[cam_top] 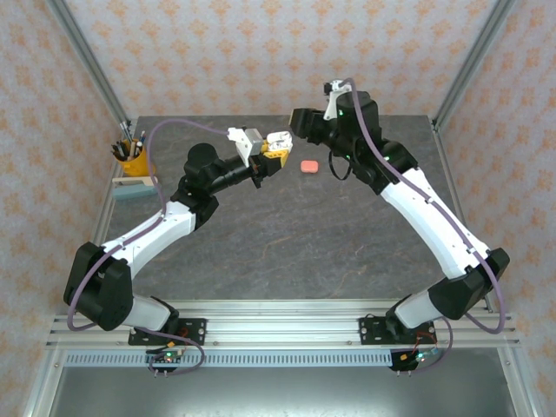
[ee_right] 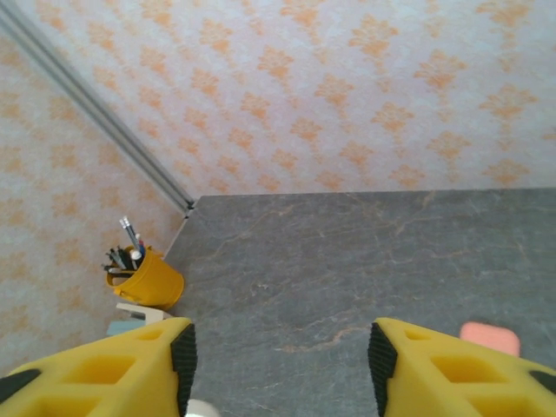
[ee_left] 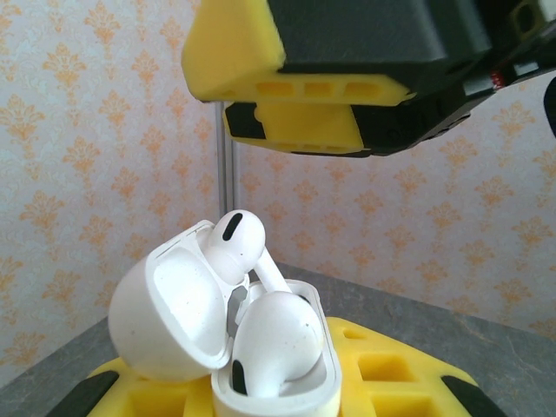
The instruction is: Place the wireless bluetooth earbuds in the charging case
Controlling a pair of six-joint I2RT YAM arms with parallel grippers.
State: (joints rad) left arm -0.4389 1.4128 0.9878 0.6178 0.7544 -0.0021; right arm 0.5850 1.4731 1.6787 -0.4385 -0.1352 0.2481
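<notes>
Counter (cam_top: 287, 234) middle lies open; pen cup (cam_top: 132, 159) blocks the left rear corner, pink case (cam_top: 309, 165) sits centre-rear

text: none legible | brands, labels: none legible | numbers, signs: none legible | white charging case (ee_left: 165, 326), near centre: plain shell, no marking readable | yellow pencil cup (ee_right: 149, 282), far left: no print readable | wallpaper: floral ornament, no lettering

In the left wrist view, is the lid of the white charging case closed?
No, the white charging case has its lid swung open, and white earbuds show at its opening.
</notes>
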